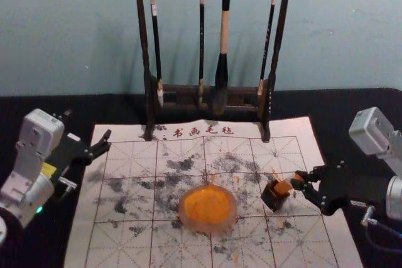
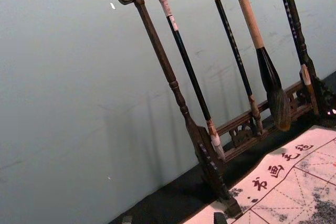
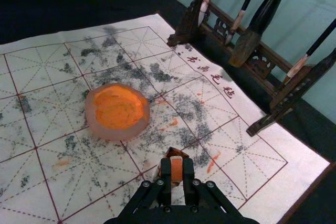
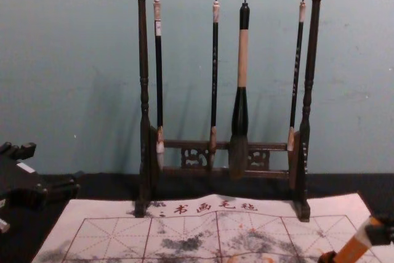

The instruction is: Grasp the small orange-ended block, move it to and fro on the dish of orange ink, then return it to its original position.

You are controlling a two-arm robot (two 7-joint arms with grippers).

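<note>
One orange-ended block (image 1: 287,186), slanted in midair grip to the right of the dish of orange ink (image 1: 207,225), apart from its pale rim. Clamped on the block's upper, pale end: the right gripper (image 1: 302,181), just off to the dish's right, on the block's far side from it. In the right wrist view, fingers (image 3: 166,170) nearly together, with only the block's width between them, one pressed to each side. Directly below, between dish and gripper, a small dark box (image 1: 272,203) with orange in its mouth, near the dish on its right. Block's lower end right at the mouth of the box; whether inside or just above, impossible to tell.

Well apart from the dish, to its left and farther back: the left gripper (image 1: 89,127), idle near the left edge of the sheet. Fingers spread wide, nothing in their grasp, with both tips at the lower edge of the left wrist view.

Under the dish, a white practice sheet (image 1: 125,243) ruled in red squares, with dark smudges around the dish and orange flecks to its right. Behind the dish, a row of printed characters (image 1: 204,131); beyond them, upright on both feet, a carved wooden rack (image 1: 281,42) with four brushes (image 1: 224,29) hanging in a line, the thickest slightly right of the dish.
</note>
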